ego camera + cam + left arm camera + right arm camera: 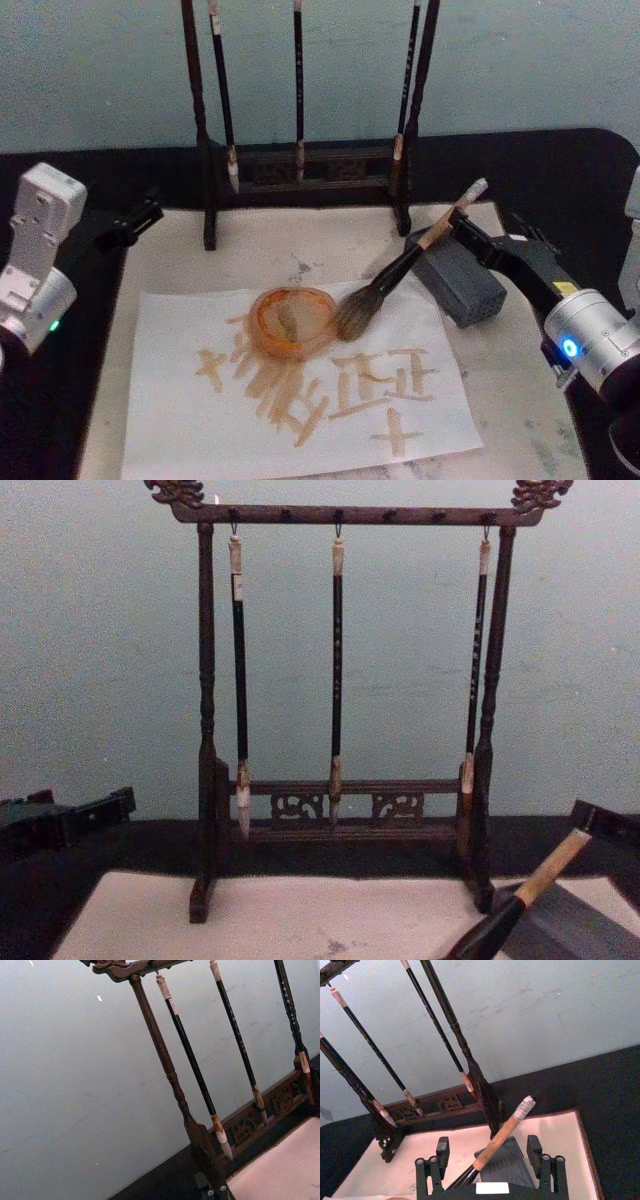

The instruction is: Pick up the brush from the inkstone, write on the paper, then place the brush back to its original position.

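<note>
Brush (405,262) propped on the inkstone (458,278) — right gripper (462,226) open around its shaft.

Bristles rest on the paper (300,400) beside an orange dish (293,322); wrapped end points up toward the mat's far right corner — fingers (442,1149) straddle without touching. Left gripper (140,218) hangs at the mat's left edge.

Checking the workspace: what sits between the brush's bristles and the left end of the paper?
In the head view, an orange dish lies on the paper, touching the brush bristles.
</note>
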You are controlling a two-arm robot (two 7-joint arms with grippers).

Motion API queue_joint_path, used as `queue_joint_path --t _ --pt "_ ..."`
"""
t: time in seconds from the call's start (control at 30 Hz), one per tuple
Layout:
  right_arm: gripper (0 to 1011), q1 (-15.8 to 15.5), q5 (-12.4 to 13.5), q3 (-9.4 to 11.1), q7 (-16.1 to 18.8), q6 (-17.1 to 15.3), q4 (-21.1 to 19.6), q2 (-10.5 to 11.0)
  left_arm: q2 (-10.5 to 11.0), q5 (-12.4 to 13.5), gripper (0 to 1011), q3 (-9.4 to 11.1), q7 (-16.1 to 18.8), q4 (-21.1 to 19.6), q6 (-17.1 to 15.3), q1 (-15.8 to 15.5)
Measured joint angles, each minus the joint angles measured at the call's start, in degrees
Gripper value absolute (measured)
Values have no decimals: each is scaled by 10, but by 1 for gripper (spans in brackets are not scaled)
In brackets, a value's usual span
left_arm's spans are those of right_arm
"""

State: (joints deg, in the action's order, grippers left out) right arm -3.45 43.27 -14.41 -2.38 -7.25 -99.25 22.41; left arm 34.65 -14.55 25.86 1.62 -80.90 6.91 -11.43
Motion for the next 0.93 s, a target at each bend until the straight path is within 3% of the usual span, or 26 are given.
queue_joint_path --t 0.3,0.43,0.63,0.67,0.7,0.77,0.93 --pt "1001 1 1 -1 0 0 1 0 0 0 1002 0 0 0 0 0" --pt "1001 7 -10 -6 0 5 9 5 0 0 1002 0 0 0 0 0" --pt "1002 37 -69 -29 1 34 46 30 0 0 1002 0 0 0 0 0" --pt "1001 48 -90 -37 2 44 60 39 0 0 1002 0 0 0 0 0" --pt "1001 48 -90 -37 2 44 60 39 0 0 1002 0 0 0 0 0" --pt "1002 72 -136 -55 3 67 88 59 0 0 1002 0 0 0 0 0" --pt "1001 106 -203 -81 5 99 130 87 0 0 1000 0 0 0 0 0"
